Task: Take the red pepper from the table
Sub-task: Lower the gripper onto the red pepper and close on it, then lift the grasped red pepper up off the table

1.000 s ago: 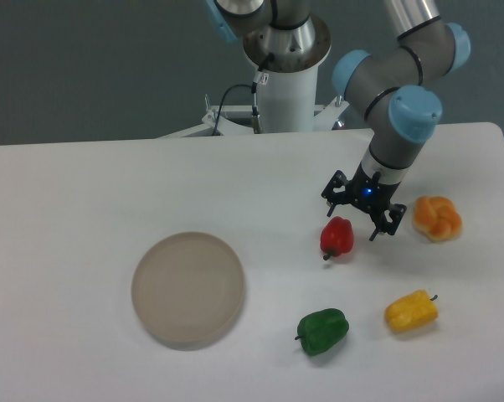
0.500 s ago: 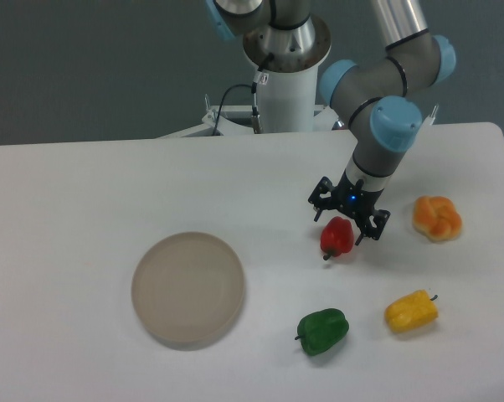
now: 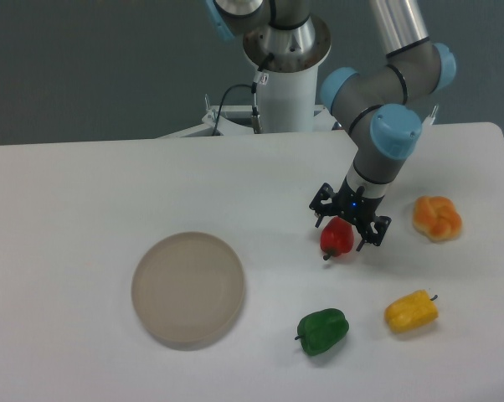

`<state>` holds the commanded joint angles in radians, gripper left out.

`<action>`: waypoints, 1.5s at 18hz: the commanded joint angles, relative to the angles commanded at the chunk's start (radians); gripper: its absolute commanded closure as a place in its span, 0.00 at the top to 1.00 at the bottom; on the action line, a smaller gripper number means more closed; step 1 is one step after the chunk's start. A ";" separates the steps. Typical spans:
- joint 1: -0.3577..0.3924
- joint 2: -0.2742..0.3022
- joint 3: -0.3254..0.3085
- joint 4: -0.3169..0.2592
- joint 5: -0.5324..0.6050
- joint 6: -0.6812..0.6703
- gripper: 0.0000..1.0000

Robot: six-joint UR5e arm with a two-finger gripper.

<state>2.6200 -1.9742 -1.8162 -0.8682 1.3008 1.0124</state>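
We note the small glossy red pepper (image 3: pixel 336 238) lying on the matte white table (image 3: pixel 84 193), right of the round beige plate (image 3: pixel 187 289). The black two-finger gripper (image 3: pixel 344 230) straddles its top, jaws spread, not clamped.

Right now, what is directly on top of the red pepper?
The open gripper sits over the red pepper, a finger on each side, covering its upper part. Whether the fingers touch it can't be told. The pepper's lower body and stem show against the table.
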 joint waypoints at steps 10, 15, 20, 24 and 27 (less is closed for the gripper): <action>0.003 -0.003 -0.009 0.003 0.002 0.006 0.59; 0.005 0.000 0.002 0.002 0.002 0.003 0.42; 0.009 0.012 0.041 -0.009 0.005 0.008 0.40; -0.005 0.034 0.130 -0.018 0.014 0.009 0.43; -0.052 0.023 0.262 -0.083 0.055 0.024 0.42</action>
<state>2.5681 -1.9512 -1.5543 -0.9508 1.3559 1.0368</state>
